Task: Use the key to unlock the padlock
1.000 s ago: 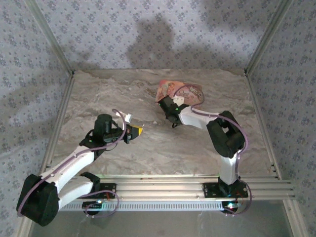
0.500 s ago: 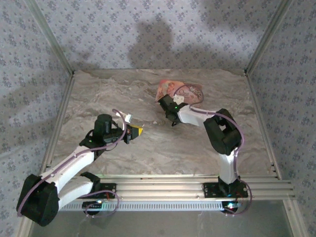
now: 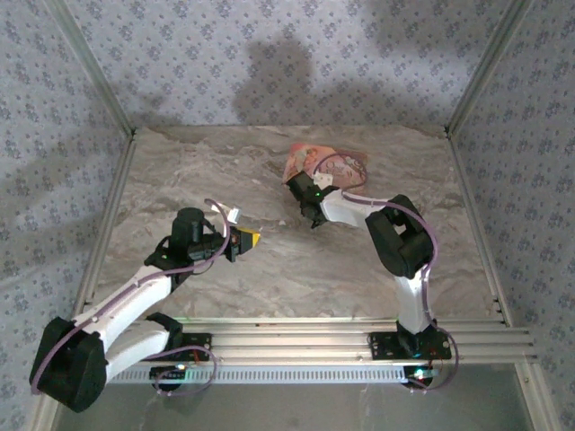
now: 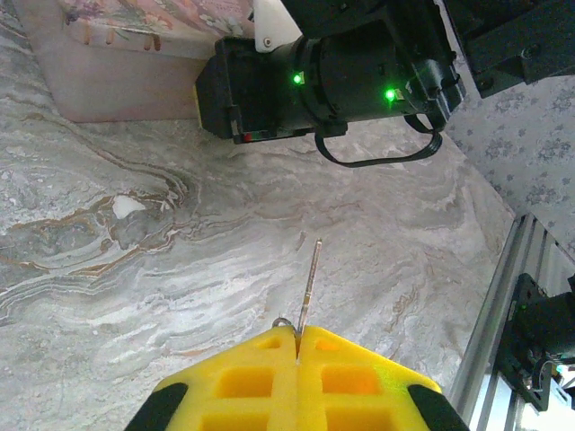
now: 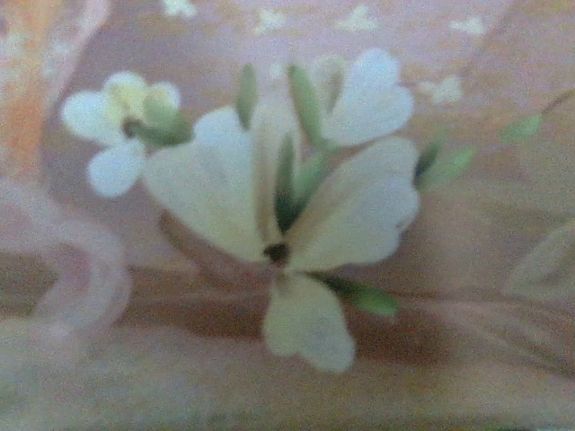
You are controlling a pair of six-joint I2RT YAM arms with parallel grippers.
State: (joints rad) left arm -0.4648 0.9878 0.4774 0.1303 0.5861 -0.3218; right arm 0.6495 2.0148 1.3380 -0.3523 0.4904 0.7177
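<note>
The left gripper [image 4: 296, 348] is clamped on the key [image 4: 309, 285] at its ring end. The thin, stiff blade juts ahead; it looks light and likely to pivot. Whether the right gripper [image 3: 312, 217], ahead beside the pink box [image 3: 350, 164], is gaping or closed, I cannot tell.

Flat pink-orange patterned box [image 3: 301, 162] on grey marbled worktop [image 3: 269, 278], far side, slightly right of centre. Right hand [image 3: 301, 190] at box's near-left corner, close against it; contact not clear. Left hand [image 3: 254, 238] left of centre, mid-depth, pointing right, apart from right hand. Thin metal key [image 4: 310, 287] pinched between left hand's pads [image 4: 359, 377], sticking forward above worktop. From left wrist, right hand behind key, box behind and left.
</note>
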